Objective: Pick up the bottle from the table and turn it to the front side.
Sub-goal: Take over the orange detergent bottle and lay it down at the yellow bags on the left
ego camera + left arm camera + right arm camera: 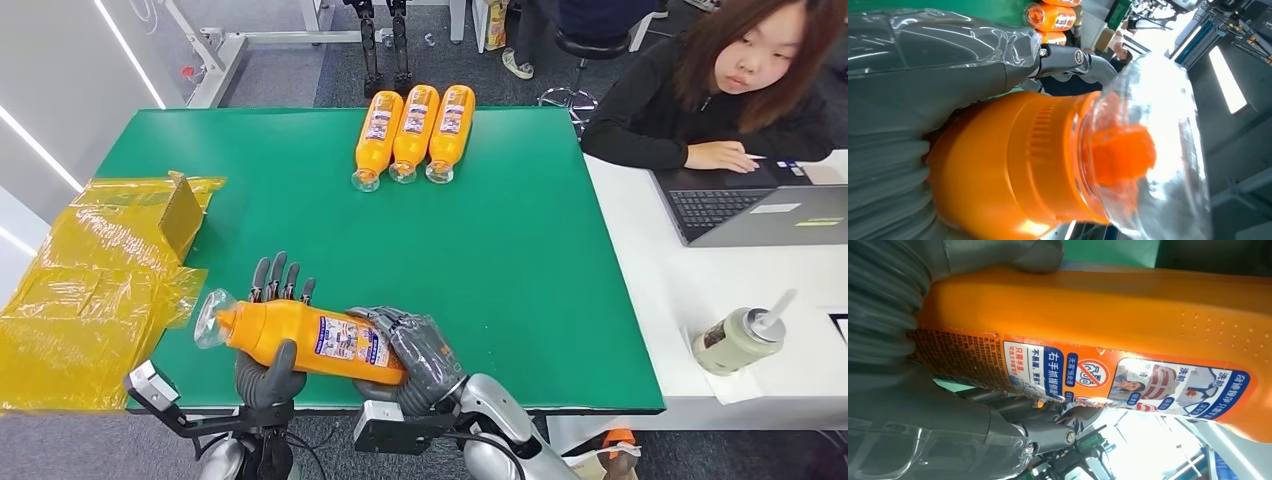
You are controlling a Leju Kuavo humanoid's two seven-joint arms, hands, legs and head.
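An orange bottle [305, 341] with a clear cap hangs lying sideways above the near edge of the green table [520, 260], cap to the left. My left hand [272, 350] grips its neck end, thumb in front and fingers behind. My right hand [415, 358] wraps the bottom end. The label with blue and white pictures faces up toward the head camera. The left wrist view looks straight at the bottle's clear cap [1148, 150] and orange shoulder. In the right wrist view the bottle's label [1128, 380] runs along its side.
Three more orange bottles [412, 132] lie side by side at the table's far edge. Yellow plastic bags [90, 290] and a cardboard piece cover the left side. A person [720, 90] sits at the white desk on the right with a laptop [760, 205] and a cup [738, 338].
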